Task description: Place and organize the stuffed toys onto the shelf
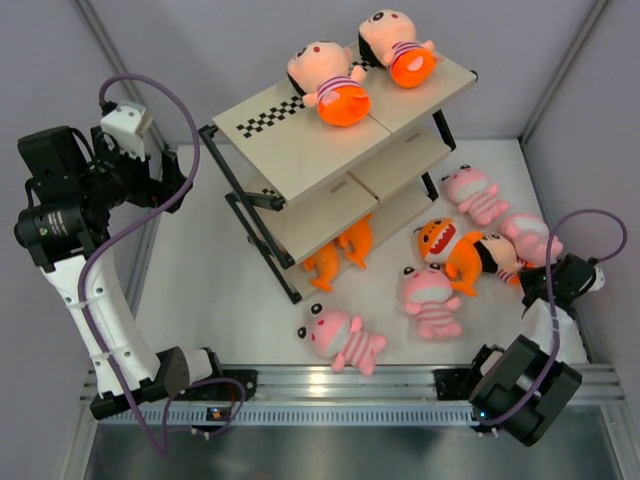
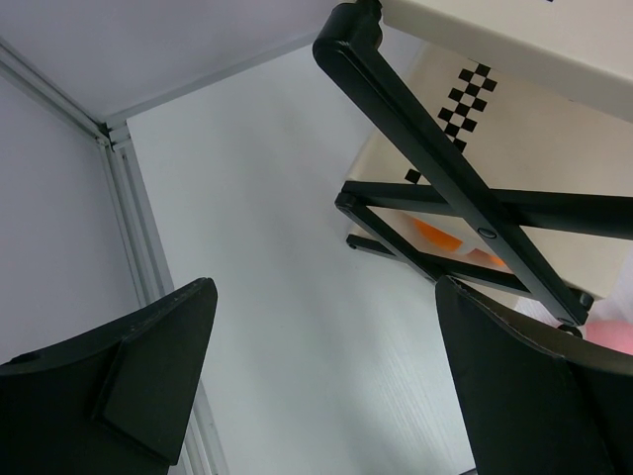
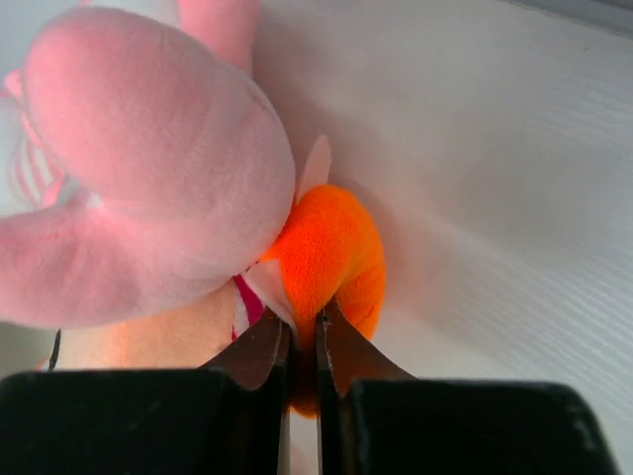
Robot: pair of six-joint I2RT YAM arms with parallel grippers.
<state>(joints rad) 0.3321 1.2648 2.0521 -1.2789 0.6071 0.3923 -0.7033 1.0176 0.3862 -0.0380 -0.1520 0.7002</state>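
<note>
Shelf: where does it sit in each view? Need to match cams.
Top external: shelf at upper centre, angled.
Left wrist: upper right, its black frame close up.
Right wrist: not in it.
Shared landmark: checkerboard strip, seen in top external and left wrist.

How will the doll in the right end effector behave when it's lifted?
Probably floppy: the right end effector pinches only a fold of orange plush on the doll, so the body should dangle. Likely light, and the fuzzy fabric shouldn't slip much.
</note>
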